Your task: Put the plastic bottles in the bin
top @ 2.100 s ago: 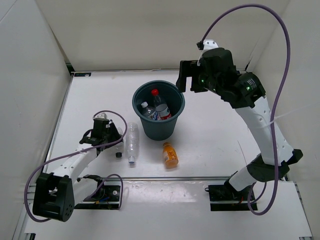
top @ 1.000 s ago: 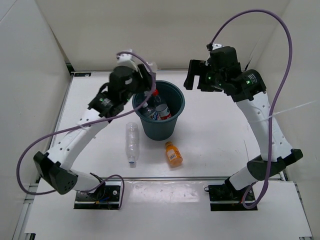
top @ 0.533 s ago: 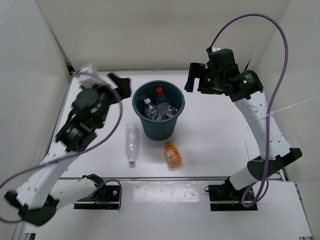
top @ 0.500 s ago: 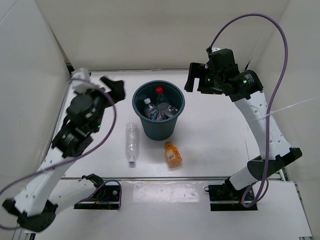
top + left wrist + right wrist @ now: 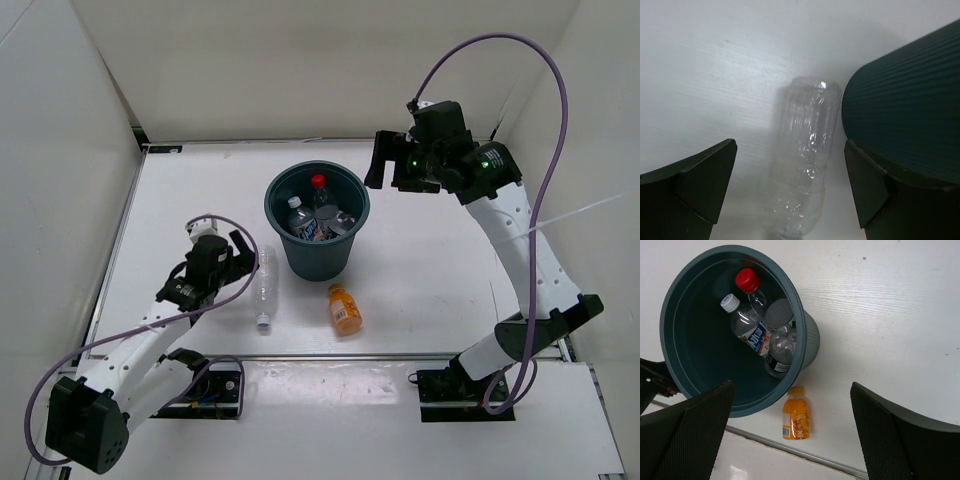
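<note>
Top external view first: the bin [image 5: 320, 262] sits about mid-table [image 5: 430, 270] with three bottles already inside. There's a red-capped bottle [image 5: 318, 183], a blue-label bottle [image 5: 303, 218] with a white cap, and a third clear bottle [image 5: 340, 222] leaning next to them. Two are not in yet. The plain clear bottle [image 5: 263, 288] lies on its side just left of the bin, and the orange bottle [image 5: 342, 309] lies just in front of it, toward the arm bases. The left gripper [image 5: 245, 268] is down low on the left side of the plain bottle, jaws spread wide and holding nothing. The right gripper [image 5: 378, 165] hangs up in the air to the right of the bin's rim, also spread wide with nothing in it.

Left wrist view: the plain bottle shows up in the gap between the two dark fingers [image 5: 695, 190], but it's further out and neither one touches it. Its far end is right up against the bin's ribbed wall; can't tell if they actually touch.

Right wrist view: looking straight down into the bin, all three bottles are heaped toward one side. The orange one is on the table just outside the wall, and both fingers are far apart at the frame edges.
</note>
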Motion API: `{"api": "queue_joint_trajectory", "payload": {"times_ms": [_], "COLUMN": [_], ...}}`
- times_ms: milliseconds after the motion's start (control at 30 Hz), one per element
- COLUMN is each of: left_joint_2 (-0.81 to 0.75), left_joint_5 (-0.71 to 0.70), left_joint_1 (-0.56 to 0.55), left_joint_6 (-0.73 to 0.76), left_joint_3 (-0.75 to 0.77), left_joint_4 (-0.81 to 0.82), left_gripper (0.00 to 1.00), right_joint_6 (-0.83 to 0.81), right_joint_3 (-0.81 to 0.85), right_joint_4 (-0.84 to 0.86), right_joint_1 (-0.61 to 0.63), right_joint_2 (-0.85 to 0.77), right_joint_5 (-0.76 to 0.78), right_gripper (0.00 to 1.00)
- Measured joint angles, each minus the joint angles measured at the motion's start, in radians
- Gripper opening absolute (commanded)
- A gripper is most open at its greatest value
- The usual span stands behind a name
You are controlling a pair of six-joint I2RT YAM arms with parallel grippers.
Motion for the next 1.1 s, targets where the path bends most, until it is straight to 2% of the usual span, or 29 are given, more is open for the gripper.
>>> {"api": "queue_joint_trajectory", "payload": {"times_ms": [267, 533, 700, 733, 833, 867, 967, 1100], "left_joint_2": [-0.015, 0.125, 0.24, 0.243, 0.2, 0.162, 0.011, -0.082], "left_joint_5": [0.219, 0.363, 0.426, 0.443, 0.456, 0.452, 0.396, 0.297], "left_joint_1": [0.06, 0.061, 0.067, 0.07, 0.085, 0.089, 0.093, 0.094], "left_joint_6": [-0.016, -0.002, 0.003, -0.001, 0.002, 0.001, 0.013, 0.08], "left_joint_3": [-0.2, -0.212, -0.214, -0.219, -0.224, -0.224, -0.179, 0.069], "left_joint_4": [0.139, 0.29, 0.323, 0.333, 0.323, 0.306, 0.222, 0.121], "left_gripper": [1.0, 1.0, 0.63, 0.52, 0.5, 0.53, 0.53, 0.56], "right_joint_6": [-0.002, -0.002, -0.01, -0.01, -0.013, -0.014, -0.014, -0.013], "right_joint_3": [-0.042, -0.059, -0.059, -0.059, -0.059, -0.059, -0.059, -0.06], "right_joint_4": [0.002, -0.004, -0.021, -0.025, -0.028, -0.029, -0.029, -0.028], "right_joint_1": [0.0, 0.0, -0.001, -0.002, -0.008, -0.008, -0.008, -0.014], "right_joint_2": [-0.023, -0.054, -0.057, -0.057, -0.057, -0.057, -0.057, -0.057], "right_joint_5": [-0.011, -0.016, -0.016, -0.016, -0.016, -0.015, -0.014, -0.014], "right_gripper": [1.0, 1.0, 1.0, 1.0, 1.0, 1.0, 1.0, 1.0]}}
